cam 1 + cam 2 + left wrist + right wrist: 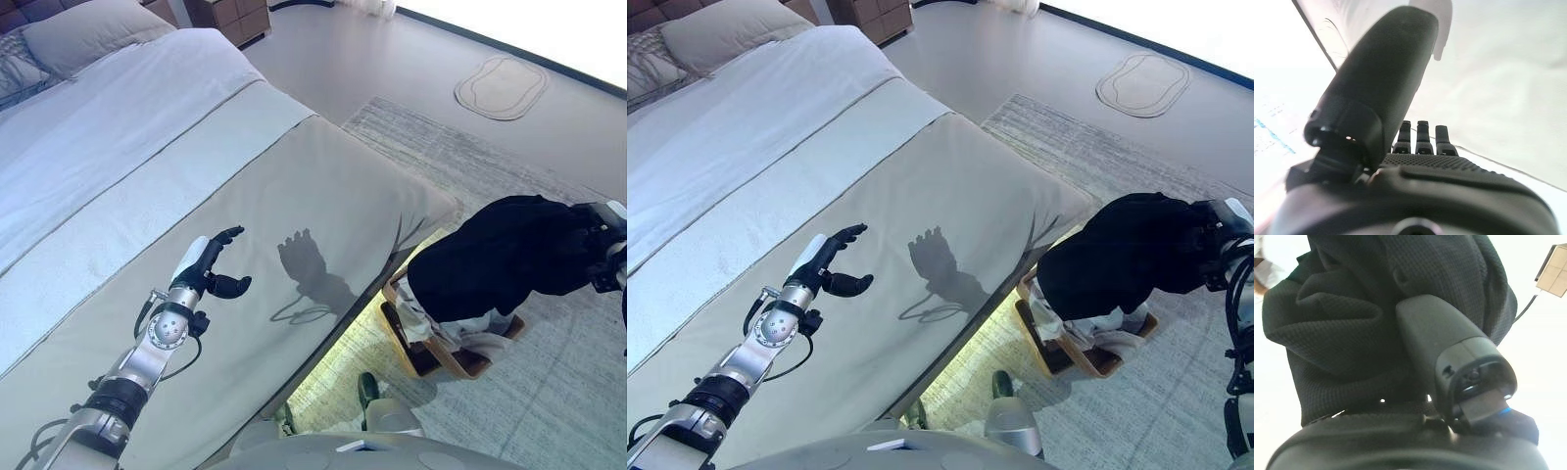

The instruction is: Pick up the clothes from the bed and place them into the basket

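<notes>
Right hand point(1449, 382) grips black garment point(509, 255); basket point(441, 352) below.

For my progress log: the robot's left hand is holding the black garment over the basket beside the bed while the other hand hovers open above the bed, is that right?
Not quite: the right hand holds the black garment over the basket, as the right eye view shows. The left hand hovers open above the bed.

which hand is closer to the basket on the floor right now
Right. The right hand grips the black garment hanging over the basket, while the left hand hovers open above the bed, far from it.
</notes>
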{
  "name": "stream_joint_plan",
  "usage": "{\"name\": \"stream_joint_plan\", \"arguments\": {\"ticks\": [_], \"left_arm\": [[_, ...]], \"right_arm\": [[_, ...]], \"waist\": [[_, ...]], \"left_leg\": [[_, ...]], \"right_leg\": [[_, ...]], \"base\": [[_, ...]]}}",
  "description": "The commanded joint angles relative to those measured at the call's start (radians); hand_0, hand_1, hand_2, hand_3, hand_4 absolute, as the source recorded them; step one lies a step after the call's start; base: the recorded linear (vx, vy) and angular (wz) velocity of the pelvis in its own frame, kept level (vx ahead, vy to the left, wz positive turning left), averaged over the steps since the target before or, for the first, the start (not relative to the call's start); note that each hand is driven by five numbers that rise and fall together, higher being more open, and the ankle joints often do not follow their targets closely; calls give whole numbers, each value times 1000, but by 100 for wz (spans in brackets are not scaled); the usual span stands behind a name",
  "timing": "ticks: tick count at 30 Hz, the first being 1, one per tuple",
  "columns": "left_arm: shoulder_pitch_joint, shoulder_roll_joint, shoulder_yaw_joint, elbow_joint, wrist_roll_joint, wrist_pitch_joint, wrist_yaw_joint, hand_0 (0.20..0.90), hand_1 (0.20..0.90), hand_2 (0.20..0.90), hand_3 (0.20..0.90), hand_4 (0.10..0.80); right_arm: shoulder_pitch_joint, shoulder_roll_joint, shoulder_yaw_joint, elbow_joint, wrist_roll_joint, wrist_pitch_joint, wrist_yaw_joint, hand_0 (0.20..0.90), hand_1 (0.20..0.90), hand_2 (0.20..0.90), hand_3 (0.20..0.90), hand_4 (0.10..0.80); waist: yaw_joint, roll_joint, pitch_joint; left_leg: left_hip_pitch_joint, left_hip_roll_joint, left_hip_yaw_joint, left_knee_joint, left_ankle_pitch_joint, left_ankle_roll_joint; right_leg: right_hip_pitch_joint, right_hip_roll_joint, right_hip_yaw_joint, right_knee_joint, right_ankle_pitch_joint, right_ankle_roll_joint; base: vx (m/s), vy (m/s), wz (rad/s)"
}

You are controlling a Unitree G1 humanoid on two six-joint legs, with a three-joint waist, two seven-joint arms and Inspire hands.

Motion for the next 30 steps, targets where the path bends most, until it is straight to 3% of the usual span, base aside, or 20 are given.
{"name": "stream_joint_plan", "arguments": {"ticks": [1, 30], "left_arm": [[-40, 27, 39, 8, -6, -102, 54, 900, 900, 900, 900, 800], [-104, 15, 1, -36, -47, -96, 117, 900, 900, 900, 900, 800]], "right_arm": [[-152, -69, 42, 44, -53, -79, -84, 300, 300, 300, 200, 100], [-189, -89, 37, 110, -41, 2, -157, 300, 300, 300, 200, 100]], "waist": [[21, -23, -106], [-42, 132, 9]], "left_leg": [[-3, 37, -66, 116, -121, -29], [-39, 35, -26, 76, -79, -67]], "right_leg": [[-44, -6, -58, 95, -50, 2], [-125, -36, -59, 87, -39, 5]], "base": [[5, -70, 6], [-68, 4, 0]]}}
